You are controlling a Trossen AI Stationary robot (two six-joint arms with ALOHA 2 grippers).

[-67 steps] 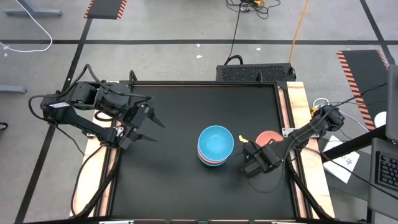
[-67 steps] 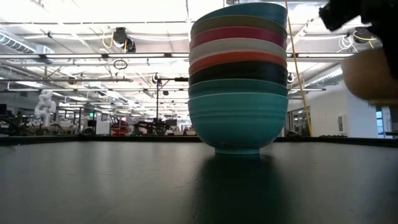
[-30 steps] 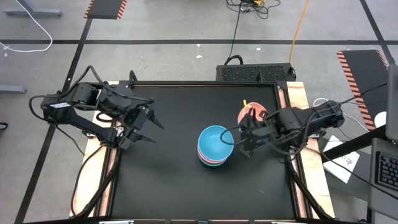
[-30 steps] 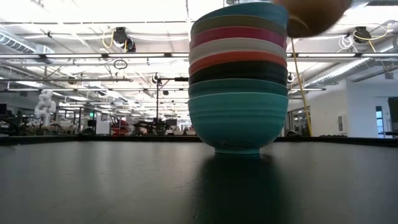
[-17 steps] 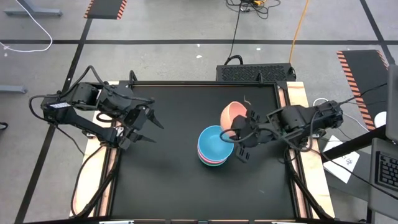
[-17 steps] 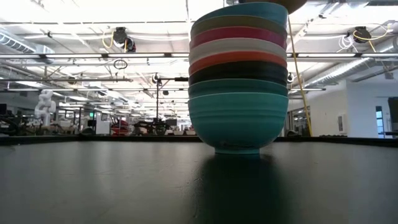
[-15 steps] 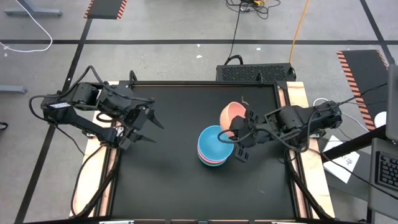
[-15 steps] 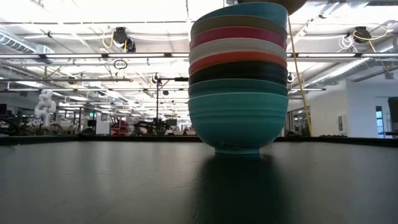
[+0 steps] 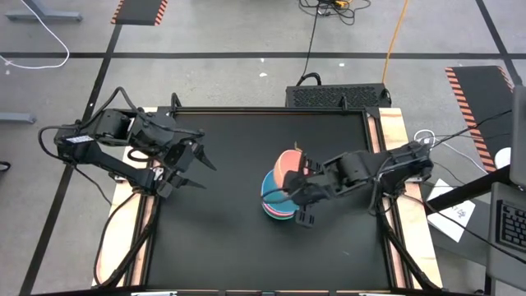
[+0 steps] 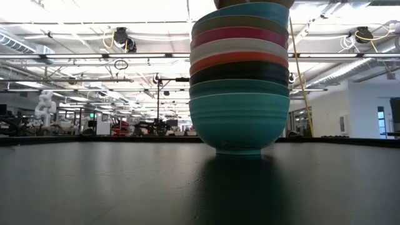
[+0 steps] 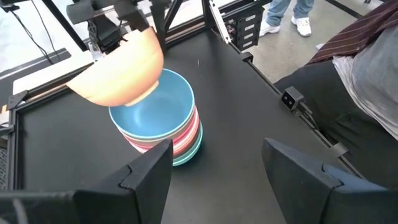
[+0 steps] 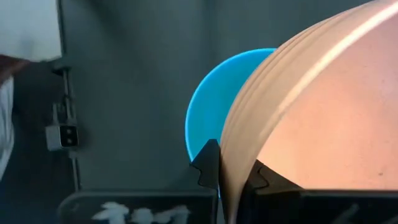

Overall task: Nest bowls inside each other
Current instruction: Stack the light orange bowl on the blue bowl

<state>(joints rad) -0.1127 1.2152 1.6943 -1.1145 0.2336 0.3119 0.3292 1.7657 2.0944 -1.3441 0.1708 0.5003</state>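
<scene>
A stack of several nested bowls stands at the table's middle, its turquoise bottom bowl on the mat and a blue bowl on top. My right gripper is shut on the peach-orange bowl and holds it just above the stack's far right side. The left wrist view shows that bowl tipped over the blue one. Only its underside shows in the low view. My left gripper hangs open over the table's left part, far from the bowls. My right gripper has the peach-orange bowl by its rim, one finger outside the wall and one inside. The fingers come from the table's right. The bowl is lifted clear and steeply tilted, its mouth toward the right arm and its bottom low over the blue bowl.
A black box sits beyond the table's far edge. Wooden strips line the table's sides. A seated person is beside the table in the left wrist view, and another person's feet stand farther off. Bare black mat surrounds the stack.
My right gripper has carried the peach-orange bowl toward the table's left, from beside the stack's far right to over its top, and has kept hold of it. The bowl has tipped further onto its side on the way. The stack has stayed where it was.
</scene>
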